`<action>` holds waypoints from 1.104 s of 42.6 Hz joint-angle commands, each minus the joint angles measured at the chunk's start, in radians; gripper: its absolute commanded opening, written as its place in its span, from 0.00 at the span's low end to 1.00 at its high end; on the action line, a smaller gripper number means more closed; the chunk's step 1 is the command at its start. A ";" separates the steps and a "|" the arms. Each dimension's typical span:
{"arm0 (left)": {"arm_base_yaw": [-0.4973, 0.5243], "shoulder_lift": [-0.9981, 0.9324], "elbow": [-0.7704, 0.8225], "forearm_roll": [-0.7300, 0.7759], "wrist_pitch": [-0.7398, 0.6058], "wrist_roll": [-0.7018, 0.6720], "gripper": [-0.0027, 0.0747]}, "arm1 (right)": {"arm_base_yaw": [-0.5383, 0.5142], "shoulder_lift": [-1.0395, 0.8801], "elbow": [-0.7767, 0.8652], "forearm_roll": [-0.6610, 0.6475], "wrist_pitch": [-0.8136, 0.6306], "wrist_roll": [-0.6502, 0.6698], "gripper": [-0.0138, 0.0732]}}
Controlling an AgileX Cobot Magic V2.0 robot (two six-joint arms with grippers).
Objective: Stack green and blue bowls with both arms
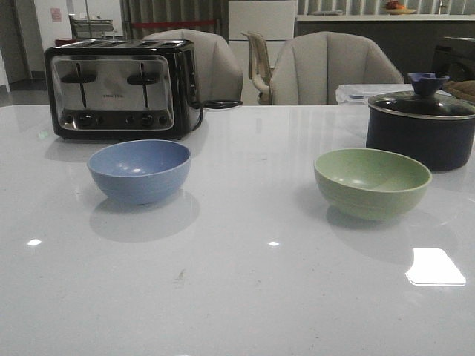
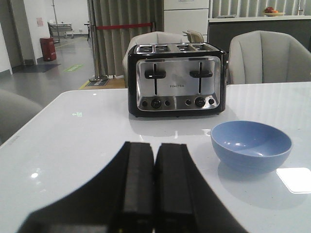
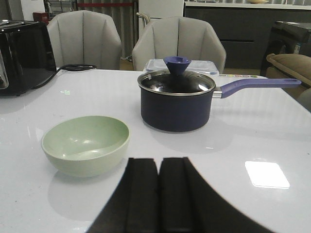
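My left gripper (image 2: 154, 194) hangs low above the white table (image 1: 223, 297), its two flat black fingers (image 2: 137, 184) pressed together with only a thin seam between them and nothing held. My right gripper (image 3: 158, 199) is the same — matte black pads (image 3: 142, 194) side by side, closed on nothing.

Toward the far left corner stands a four-slot toaster (image 1: 122, 89), black casing with a brushed steel face, two lever slots and a row of round knobs; its dark cord (image 1: 219, 104) trails off along the far edge. Just in front of it, on the left half of the table, sits the blue bowl (image 1: 139, 169) — round, matte, dusty blue, upright and empty, a soft sheen on its inner wall. It stands apart from the toaster.

On the right half sits the green bowl (image 1: 372, 182), pale sage, of like shape and finish, also upright and empty, well apart from the blue one. Behind it, near the far right corner, is a dark navy saucepan (image 3: 177, 109) with a steel-rimmed glass lid (image 3: 176, 81), a blue knob (image 3: 177, 62) and a long blue handle (image 3: 257, 84); what is inside I cannot tell. A clear lidded plastic box (image 3: 204, 65) lies behind the pan at the far edge.

The tabletop is glossy and carries bright reflections.
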 commanded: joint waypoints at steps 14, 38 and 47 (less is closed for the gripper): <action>0.003 -0.019 0.020 -0.008 -0.089 -0.001 0.17 | -0.004 -0.021 -0.002 -0.010 -0.096 -0.001 0.20; 0.003 -0.019 -0.055 -0.010 -0.185 -0.001 0.17 | -0.004 -0.021 -0.069 -0.010 -0.127 -0.001 0.20; 0.003 0.003 -0.294 -0.010 -0.040 -0.001 0.17 | -0.004 -0.008 -0.312 -0.034 0.028 -0.003 0.20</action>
